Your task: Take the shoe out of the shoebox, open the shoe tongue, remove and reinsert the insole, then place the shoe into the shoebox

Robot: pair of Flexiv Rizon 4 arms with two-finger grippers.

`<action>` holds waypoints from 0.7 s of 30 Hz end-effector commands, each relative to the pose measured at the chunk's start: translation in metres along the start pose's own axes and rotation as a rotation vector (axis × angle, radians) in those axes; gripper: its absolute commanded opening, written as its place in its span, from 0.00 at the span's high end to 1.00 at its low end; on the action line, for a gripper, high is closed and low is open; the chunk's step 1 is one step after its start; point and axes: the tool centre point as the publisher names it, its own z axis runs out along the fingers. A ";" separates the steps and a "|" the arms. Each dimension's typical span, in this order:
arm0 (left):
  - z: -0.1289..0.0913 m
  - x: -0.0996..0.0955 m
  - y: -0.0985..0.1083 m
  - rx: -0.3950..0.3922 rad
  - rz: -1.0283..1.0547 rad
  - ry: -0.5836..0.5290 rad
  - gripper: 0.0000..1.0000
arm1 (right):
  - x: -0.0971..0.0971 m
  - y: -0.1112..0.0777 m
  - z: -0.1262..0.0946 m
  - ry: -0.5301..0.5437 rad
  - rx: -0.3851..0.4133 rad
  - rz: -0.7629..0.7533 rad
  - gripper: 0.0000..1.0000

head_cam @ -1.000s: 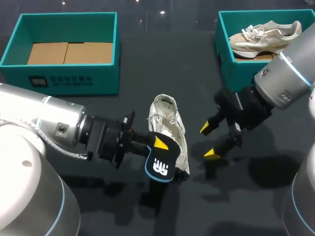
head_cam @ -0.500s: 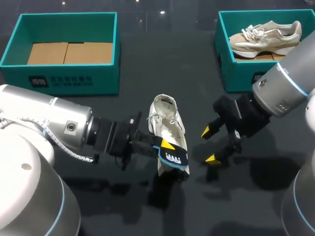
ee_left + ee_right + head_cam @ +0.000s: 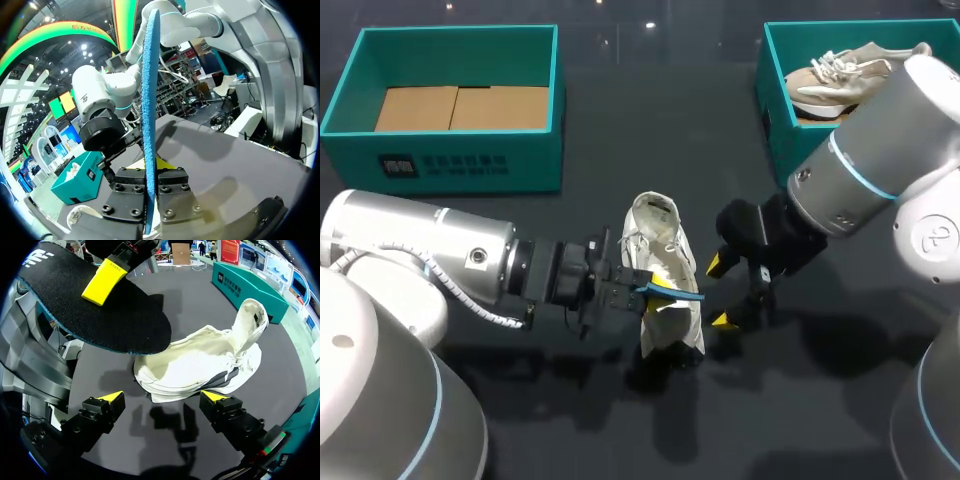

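Observation:
A white shoe [image 3: 655,235] lies on the dark table, toe towards the far side. My left gripper [image 3: 655,288] is shut on the insole [image 3: 678,294], held edge-on just over the shoe's heel end. In the left wrist view the blue-edged insole [image 3: 149,100] stands upright between the fingers of the left gripper [image 3: 151,176]. My right gripper [image 3: 720,292] stands open close to the shoe's right side. Its wrist view shows the insole's black face [image 3: 100,305] above the shoe [image 3: 200,365], with the right gripper [image 3: 164,397] open short of both.
A teal shoebox [image 3: 778,130] at the back right holds a second, beige shoe [image 3: 840,75]. Another teal box [image 3: 450,150] at the back left holds only cardboard. Both arms crowd the middle of the table around the shoe.
My left gripper has carried the insole to the right and turned it a little, to edge-on over the shoe. My right arm has moved left, closer to the shoe.

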 end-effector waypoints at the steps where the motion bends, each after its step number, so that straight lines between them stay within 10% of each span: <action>1: 0.000 0.002 -0.001 -0.005 0.001 -0.005 1.00 | -0.003 0.003 0.009 0.002 0.006 0.001 0.00; 21: 0.002 0.005 0.004 -0.025 0.066 0.004 1.00 | -0.031 -0.005 0.015 -0.036 0.100 -0.096 0.00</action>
